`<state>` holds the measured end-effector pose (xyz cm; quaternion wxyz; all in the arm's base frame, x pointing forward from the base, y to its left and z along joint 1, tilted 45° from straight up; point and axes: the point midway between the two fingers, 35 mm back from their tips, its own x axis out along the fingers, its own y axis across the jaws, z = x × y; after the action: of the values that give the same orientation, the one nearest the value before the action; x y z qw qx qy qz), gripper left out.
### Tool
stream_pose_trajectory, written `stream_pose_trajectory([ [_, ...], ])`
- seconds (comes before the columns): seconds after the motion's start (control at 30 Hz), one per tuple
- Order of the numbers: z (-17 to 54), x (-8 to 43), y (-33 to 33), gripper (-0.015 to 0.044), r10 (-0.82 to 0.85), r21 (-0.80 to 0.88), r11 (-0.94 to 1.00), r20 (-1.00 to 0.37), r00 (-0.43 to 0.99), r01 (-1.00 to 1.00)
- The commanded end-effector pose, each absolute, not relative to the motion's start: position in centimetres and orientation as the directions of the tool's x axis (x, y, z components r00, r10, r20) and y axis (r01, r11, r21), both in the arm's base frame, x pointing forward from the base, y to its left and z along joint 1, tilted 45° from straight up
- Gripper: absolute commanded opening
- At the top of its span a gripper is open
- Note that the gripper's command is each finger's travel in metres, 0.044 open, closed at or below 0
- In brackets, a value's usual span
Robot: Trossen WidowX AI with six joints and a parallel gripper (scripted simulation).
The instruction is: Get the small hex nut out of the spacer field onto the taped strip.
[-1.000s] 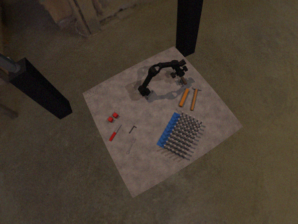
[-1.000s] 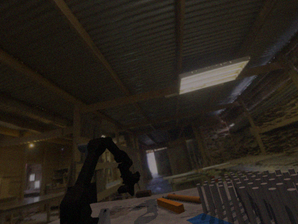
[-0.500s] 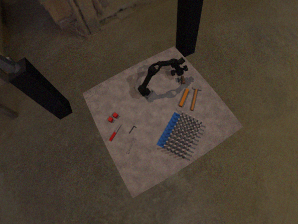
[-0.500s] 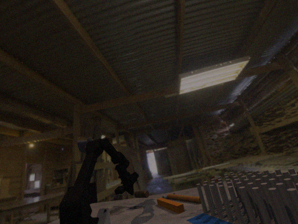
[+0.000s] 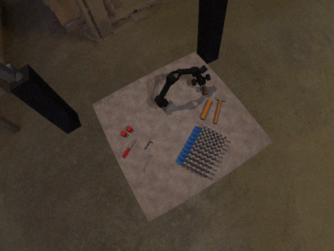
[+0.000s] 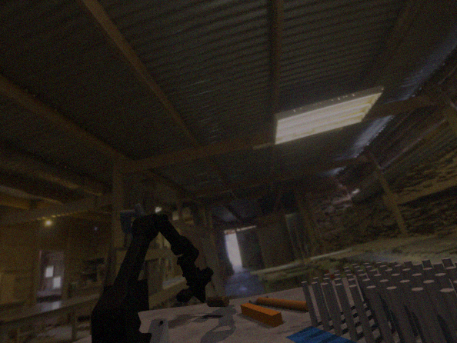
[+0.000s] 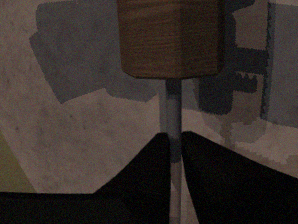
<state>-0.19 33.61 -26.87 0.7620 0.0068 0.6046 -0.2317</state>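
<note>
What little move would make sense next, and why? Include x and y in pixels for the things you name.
Probably swing the wooden-handled tool [image 5: 204, 90] [image 6: 218, 301] [image 7: 171, 40] toward the spacers [image 5: 209, 149] [image 6: 388, 304]: the jaws grip its metal shaft, but it hangs well short of them, beyond the orange block [image 5: 206, 109] [image 6: 261, 314].

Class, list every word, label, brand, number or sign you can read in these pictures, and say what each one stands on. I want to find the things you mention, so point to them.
None can be read. The wooden handle [image 5: 204, 90] [image 6: 218, 301] [image 7: 171, 37] shows only wood grain in the wrist view. The orange block [image 5: 206, 109] [image 6: 261, 314] and blue strip [image 5: 189, 144] [image 6: 319, 335] show no legible lettering; any smaller marks are too blurred to tell.
</note>
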Motion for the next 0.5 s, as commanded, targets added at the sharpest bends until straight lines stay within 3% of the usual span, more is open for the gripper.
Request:
stream_pose_trajectory([
  [0.0,-27.4,-0.1,33.1,0.0,-0.343,-0.266,0.892,-0.925,0.164,0.365],
  [0.47,-29.0,-0.1,31.4,0.0,-0.344,-0.268,0.892,-0.925,0.162,0.363],
])
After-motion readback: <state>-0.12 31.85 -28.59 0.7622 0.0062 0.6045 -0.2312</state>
